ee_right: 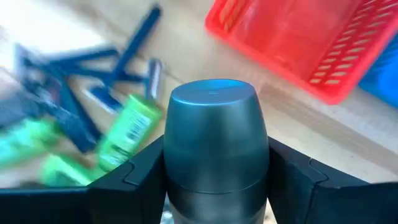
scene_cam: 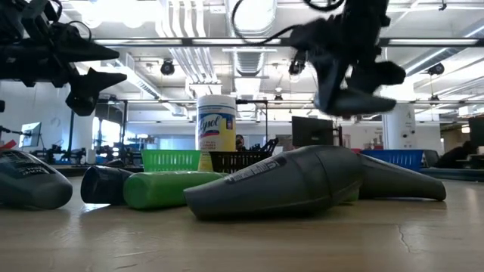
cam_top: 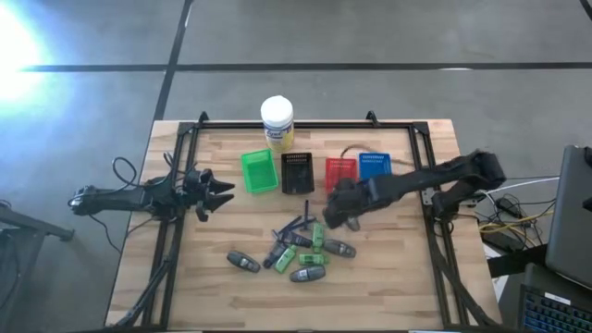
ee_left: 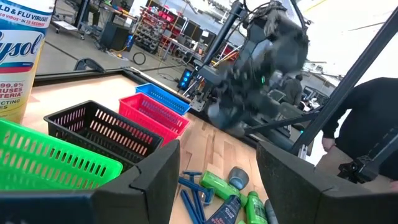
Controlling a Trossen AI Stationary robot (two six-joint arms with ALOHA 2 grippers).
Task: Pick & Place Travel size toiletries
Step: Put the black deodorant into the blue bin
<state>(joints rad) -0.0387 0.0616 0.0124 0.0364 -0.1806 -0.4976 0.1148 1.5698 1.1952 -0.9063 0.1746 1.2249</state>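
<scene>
Grey tube (ee_right: 214, 149) clamped in right end effector (ee_right: 214, 186), plain only at its wrist; left end effector (ee_left: 217, 180) wide.

Overhead, table-level, perhaps two wrist-close views

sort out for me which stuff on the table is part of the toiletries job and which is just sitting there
Part of the job:
- grey tube held between the right gripper fingers
- grey tubes, green packs and blue sticks piled on the table
- green, black, red and blue baskets

Just lying about:
- wipes jar
</scene>
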